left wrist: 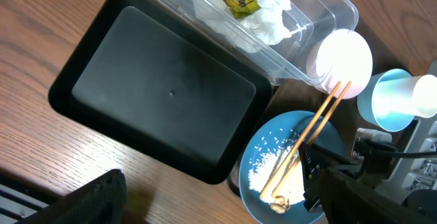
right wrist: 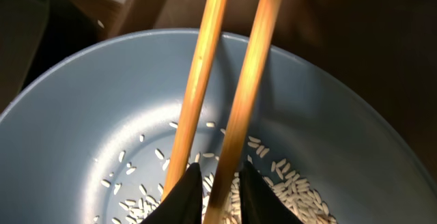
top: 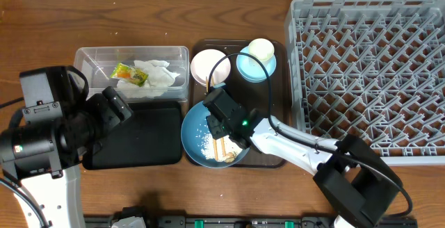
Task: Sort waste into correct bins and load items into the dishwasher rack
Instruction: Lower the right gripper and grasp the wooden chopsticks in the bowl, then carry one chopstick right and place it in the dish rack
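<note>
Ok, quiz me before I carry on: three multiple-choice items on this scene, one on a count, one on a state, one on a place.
1. How many wooden chopsticks lie across the large dark-blue dish?
A. one
B. two
C. four

2. The large grey plastic dishwasher rack is:
A. full
B. half loaded
C. empty

3. Where is the small yellow-green snack wrapper?
A. in the clear rectangular plastic tub
B. on the dark-blue dish
C. in the dishwasher rack

Answers:
1 B, the right wrist view shows a pair.
2 C, only bare pegs show from overhead.
3 A, it lies on the crumpled white paper napkin inside the tub.
</note>
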`<state>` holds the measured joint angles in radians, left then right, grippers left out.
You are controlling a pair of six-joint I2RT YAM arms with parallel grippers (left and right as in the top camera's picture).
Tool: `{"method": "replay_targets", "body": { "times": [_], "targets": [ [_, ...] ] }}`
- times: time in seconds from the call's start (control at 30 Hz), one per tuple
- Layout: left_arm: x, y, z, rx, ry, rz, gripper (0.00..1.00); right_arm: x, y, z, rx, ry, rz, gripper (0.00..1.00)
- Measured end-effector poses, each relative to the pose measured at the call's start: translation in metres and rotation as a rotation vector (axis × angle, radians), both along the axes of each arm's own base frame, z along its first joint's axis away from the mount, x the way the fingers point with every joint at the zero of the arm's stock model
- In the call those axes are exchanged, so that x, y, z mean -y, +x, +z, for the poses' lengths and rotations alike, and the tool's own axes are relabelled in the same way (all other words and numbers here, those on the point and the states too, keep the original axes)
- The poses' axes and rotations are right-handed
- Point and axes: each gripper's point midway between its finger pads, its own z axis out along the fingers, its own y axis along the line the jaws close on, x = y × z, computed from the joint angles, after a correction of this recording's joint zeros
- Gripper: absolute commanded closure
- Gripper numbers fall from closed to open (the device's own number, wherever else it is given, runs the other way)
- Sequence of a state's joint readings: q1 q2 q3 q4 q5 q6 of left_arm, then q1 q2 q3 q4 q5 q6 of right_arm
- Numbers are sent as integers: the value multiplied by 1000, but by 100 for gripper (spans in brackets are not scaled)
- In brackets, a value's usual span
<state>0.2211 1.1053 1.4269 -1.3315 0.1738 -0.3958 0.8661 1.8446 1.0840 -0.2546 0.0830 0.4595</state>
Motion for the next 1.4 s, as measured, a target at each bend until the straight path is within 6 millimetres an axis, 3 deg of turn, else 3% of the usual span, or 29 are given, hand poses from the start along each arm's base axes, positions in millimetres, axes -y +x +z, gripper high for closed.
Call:
{"method": "replay_targets", "body": {
  "times": [0.27,0.4,0.5,0.6,0.77,1.0,1.1,1.2,1.4],
  "targets": [
    [0,0,0,0,0,0,9,3,-2,-25,-33,-39,-4,84],
    [0,0,0,0,0,0,9,1,-1,-25,-29,-34,-5,86],
    [0,0,0,0,0,0,9,1,0,-25,-28,-33,-5,98],
    [0,0,0,0,0,0,9,1,0,-23,-26,-28,-9,99],
    [0,0,0,0,0,0,9,0,1,0,1,3,-10,99],
    [0,0,0,0,0,0,9,2,0,62,78,88,-7,99],
    [0,0,0,-1,0,0,9,13,-1,81,122,65,19,99],
    [0,0,0,-1,0,0,9,40,2,93,163,-26,28,99],
    [0,0,0,-1,0,0,9,130,28,104,189,-224,-113,99]
  ]
}}
